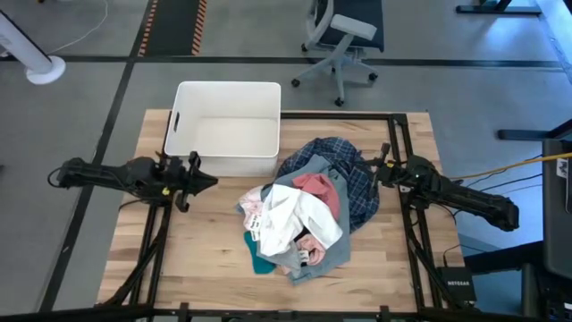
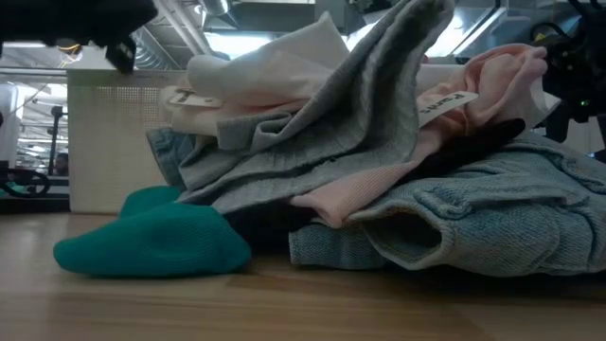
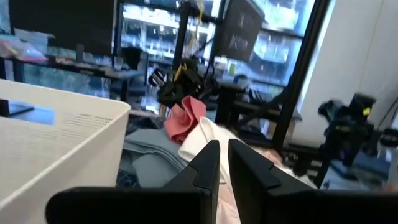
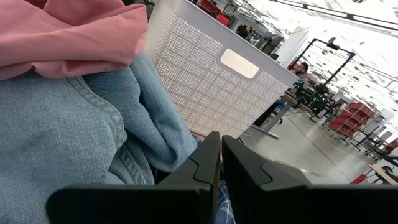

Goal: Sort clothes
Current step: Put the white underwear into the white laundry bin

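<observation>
On the wooden table (image 1: 197,250), the clothes (image 1: 304,215) are lying heaped just beside the empty white bin (image 1: 225,125), while the left gripper (image 1: 198,179) and right gripper (image 1: 380,170) are flanking the pile, both clenched on nothing, apparently waiting to start sorting.

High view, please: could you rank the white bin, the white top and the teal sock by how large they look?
1. White bin, clearly the largest.
2. White top, spread across the pile's middle.
3. Teal sock, smallest, though the pile hides most of it, so its full size is unsure.
</observation>
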You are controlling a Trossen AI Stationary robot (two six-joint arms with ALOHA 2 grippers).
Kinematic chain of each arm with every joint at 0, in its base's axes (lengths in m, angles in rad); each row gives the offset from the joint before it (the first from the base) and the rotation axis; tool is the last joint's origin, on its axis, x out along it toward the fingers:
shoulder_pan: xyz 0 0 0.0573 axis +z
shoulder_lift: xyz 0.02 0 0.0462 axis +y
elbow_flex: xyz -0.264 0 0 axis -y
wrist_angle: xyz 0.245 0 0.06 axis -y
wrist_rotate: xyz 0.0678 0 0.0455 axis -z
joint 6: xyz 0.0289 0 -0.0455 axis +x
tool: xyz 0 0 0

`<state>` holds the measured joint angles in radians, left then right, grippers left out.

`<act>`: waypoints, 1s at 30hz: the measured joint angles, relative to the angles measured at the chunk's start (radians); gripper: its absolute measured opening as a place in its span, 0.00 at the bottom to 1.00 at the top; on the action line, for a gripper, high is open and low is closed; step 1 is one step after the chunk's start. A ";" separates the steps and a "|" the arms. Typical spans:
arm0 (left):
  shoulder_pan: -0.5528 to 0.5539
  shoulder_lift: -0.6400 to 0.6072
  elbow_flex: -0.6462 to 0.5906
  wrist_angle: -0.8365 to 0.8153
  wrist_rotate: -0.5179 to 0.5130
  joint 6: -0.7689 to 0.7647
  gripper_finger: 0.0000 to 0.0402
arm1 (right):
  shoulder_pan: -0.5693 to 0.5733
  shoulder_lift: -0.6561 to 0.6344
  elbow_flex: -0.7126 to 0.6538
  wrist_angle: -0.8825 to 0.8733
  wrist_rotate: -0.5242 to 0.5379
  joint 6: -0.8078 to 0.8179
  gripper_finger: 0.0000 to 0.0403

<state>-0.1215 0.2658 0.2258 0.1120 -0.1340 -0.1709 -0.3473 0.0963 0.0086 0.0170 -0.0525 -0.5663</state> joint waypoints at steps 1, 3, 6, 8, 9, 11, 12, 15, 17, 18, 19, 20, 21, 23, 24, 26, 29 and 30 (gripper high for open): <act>-0.005 0.044 0.026 -0.001 0.000 0.009 0.07 | 0.000 0.000 0.000 0.000 0.000 0.000 0.09; -0.013 0.135 0.079 -0.007 0.000 0.022 0.07 | 0.000 0.000 0.000 0.000 0.000 0.000 0.09; -0.026 0.273 0.166 -0.061 -0.002 0.026 0.07 | 0.000 0.000 0.000 0.000 0.000 0.000 0.09; -0.034 0.357 0.218 -0.116 -0.023 0.040 0.07 | 0.000 0.000 0.000 0.000 0.000 0.000 0.09; -0.038 0.399 0.243 -0.137 -0.044 0.041 0.07 | 0.000 0.000 0.000 0.000 0.000 0.000 0.09; -0.046 0.476 0.282 -0.162 -0.073 0.041 0.07 | 0.000 0.000 0.000 0.000 0.000 0.000 0.09; -0.051 0.513 0.297 -0.164 -0.078 0.041 0.07 | 0.000 0.000 0.000 0.000 0.000 0.000 0.09; -0.075 0.615 0.344 -0.120 -0.079 0.049 0.07 | 0.000 0.000 0.000 0.000 0.000 0.000 0.09; -0.092 0.675 0.370 -0.102 -0.078 0.056 0.07 | 0.000 0.000 0.000 0.000 0.000 0.000 0.09; -0.098 0.702 0.382 -0.088 -0.078 0.057 0.07 | 0.000 0.000 0.000 0.000 0.000 0.000 0.09; -0.104 0.728 0.392 -0.074 -0.078 0.053 0.07 | 0.000 0.000 0.000 0.000 0.000 0.000 0.09; -0.108 0.750 0.396 -0.057 -0.078 0.044 0.07 | 0.000 0.000 0.000 0.000 0.000 0.000 0.09; -0.111 0.769 0.398 -0.034 -0.078 0.036 0.07 | 0.000 0.000 0.000 0.000 0.000 0.000 0.09; -0.114 0.802 0.399 0.024 -0.078 0.026 0.07 | 0.000 0.000 0.000 0.000 0.000 0.000 0.09; -0.115 0.816 0.399 0.047 -0.078 0.022 0.07 | 0.000 0.000 0.000 0.000 0.000 0.000 0.09; -0.115 0.842 0.399 0.084 -0.078 0.013 0.07 | 0.000 0.000 0.000 0.000 0.000 0.000 0.09; -0.114 0.868 0.399 0.122 -0.078 0.028 0.07 | 0.000 0.000 0.000 0.000 0.000 0.000 0.09; -0.111 0.876 0.399 0.138 -0.079 0.041 0.07 | 0.000 0.000 0.000 0.000 0.000 0.000 0.09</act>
<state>-0.2326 1.1417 0.6250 0.2501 -0.2127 -0.1302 -0.3470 0.0963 0.0086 0.0166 -0.0522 -0.5664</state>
